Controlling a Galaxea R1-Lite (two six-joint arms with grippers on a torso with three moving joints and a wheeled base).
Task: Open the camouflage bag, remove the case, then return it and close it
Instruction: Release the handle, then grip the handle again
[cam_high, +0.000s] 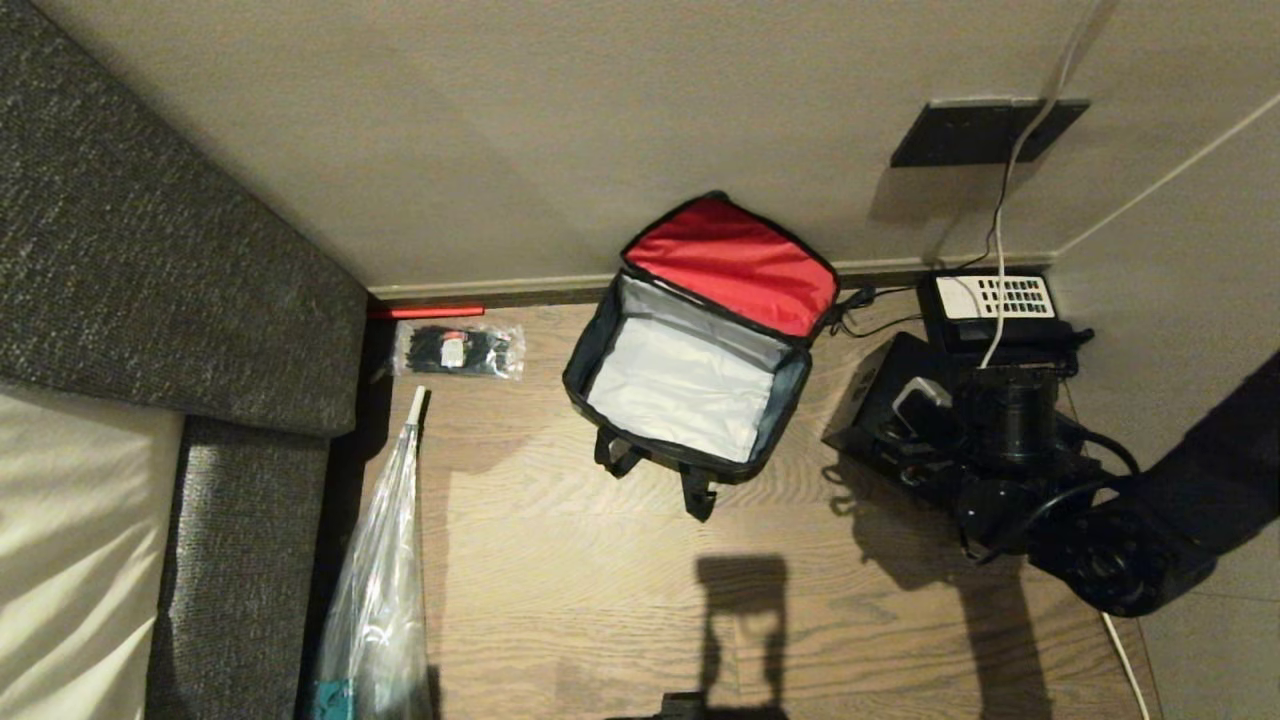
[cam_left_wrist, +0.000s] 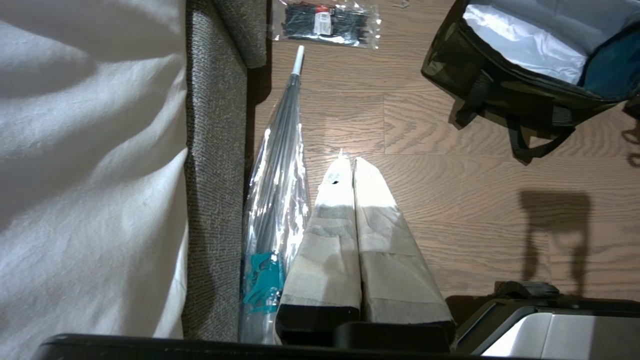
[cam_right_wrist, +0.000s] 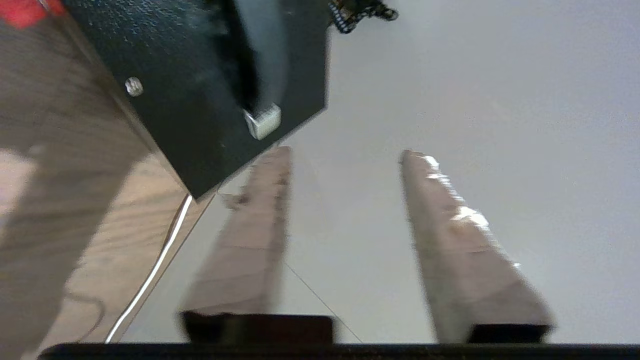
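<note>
Bag (cam_high: 690, 385) sits wide open on the floor (cam_high: 600, 600) by the wall, red lid flipped back, pale lining showing. Case (cam_high: 880, 410) stands out on the floor just right of it. Right claw (cam_right_wrist: 345, 155) beside the case, fingers apart, gripping nothing. Left claw (cam_left_wrist: 348, 162) pressed together, hanging near the umbrella (cam_left_wrist: 277, 200).

The camouflage bag (cam_high: 690, 400) lies open on the wooden floor, red-lined lid (cam_high: 735, 262) propped against the far wall, pale interior empty. The black textured case (cam_high: 880, 405) stands just right of it.
</note>
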